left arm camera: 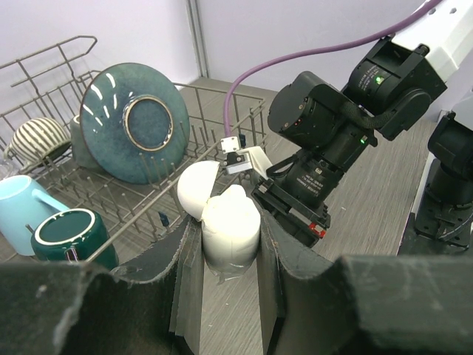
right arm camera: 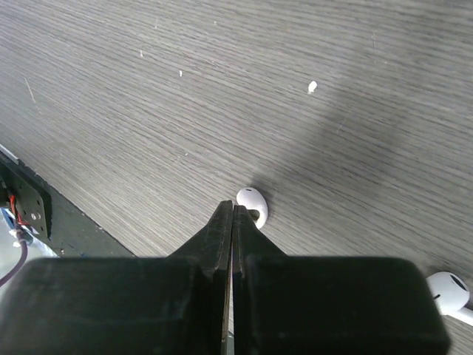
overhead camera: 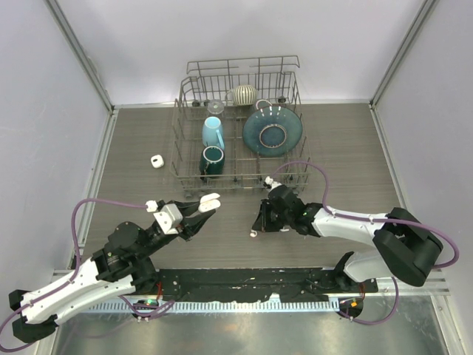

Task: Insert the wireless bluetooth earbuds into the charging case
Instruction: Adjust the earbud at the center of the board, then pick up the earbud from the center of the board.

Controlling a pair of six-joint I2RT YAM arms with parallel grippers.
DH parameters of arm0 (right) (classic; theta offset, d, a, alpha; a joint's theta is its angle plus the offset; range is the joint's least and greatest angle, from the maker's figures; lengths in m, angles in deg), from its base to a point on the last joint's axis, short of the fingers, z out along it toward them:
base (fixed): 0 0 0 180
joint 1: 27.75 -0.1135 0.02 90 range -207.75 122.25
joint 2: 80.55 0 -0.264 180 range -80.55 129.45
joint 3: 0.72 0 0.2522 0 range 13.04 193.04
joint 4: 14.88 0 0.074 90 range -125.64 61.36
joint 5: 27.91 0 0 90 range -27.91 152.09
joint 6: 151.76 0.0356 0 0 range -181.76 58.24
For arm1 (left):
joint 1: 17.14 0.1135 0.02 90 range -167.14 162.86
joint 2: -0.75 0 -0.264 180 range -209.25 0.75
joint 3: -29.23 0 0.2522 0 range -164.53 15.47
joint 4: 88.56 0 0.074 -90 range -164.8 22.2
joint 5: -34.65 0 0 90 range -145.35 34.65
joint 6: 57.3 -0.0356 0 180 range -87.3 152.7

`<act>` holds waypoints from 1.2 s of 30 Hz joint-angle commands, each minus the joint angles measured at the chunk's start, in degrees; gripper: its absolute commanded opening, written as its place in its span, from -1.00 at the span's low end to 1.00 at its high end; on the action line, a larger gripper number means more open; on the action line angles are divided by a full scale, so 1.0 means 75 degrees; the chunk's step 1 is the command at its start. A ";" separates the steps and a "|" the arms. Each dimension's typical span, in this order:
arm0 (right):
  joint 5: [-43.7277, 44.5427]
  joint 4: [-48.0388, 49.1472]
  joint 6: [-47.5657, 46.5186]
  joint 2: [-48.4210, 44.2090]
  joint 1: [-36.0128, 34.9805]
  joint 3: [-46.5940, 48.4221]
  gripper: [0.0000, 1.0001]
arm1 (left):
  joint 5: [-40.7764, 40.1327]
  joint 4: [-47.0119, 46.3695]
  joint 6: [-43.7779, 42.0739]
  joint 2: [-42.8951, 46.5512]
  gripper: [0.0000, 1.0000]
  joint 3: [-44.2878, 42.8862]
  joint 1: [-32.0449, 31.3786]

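On the table (overhead camera: 355,148) in front of the dish rack (overhead camera: 240,72), the right gripper (right arm camera: 233,208) is pinched fully together, an earbud (right arm camera: 253,200) touching its tip; gripped or not, can't tell. A second earbud (right arm camera: 447,288) lies nearby. The left gripper (overhead camera: 205,205) clamps the open charging case (left arm camera: 230,229).

a wire dish rack (overhead camera: 179,140) stands at the far side of the grey wood-grain counter (overhead camera: 347,148). in it, a teal plate (overhead camera: 272,132) stands on edge, beside a light blue mug (overhead camera: 213,132), a dark green mug (overhead camera: 211,160) and a striped bowl (overhead camera: 244,94).
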 commanded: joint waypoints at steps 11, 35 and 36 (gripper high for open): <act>0.0199 -0.0108 0.0321 -0.0586 -0.0044 -0.0128 -0.38 | -0.0122 -0.0293 -0.0095 0.0112 -1.00 -0.0218 0.0026; 0.0233 -0.0096 0.0415 0.0082 -0.0325 -0.0129 -0.50 | -0.0064 -0.0282 -0.0095 0.0042 -1.00 -0.0265 0.0026; 0.0198 -0.0026 0.0438 0.0152 -0.0325 -0.0117 -0.49 | -0.0064 -0.0282 -0.0095 0.0042 -0.99 -0.0253 0.0026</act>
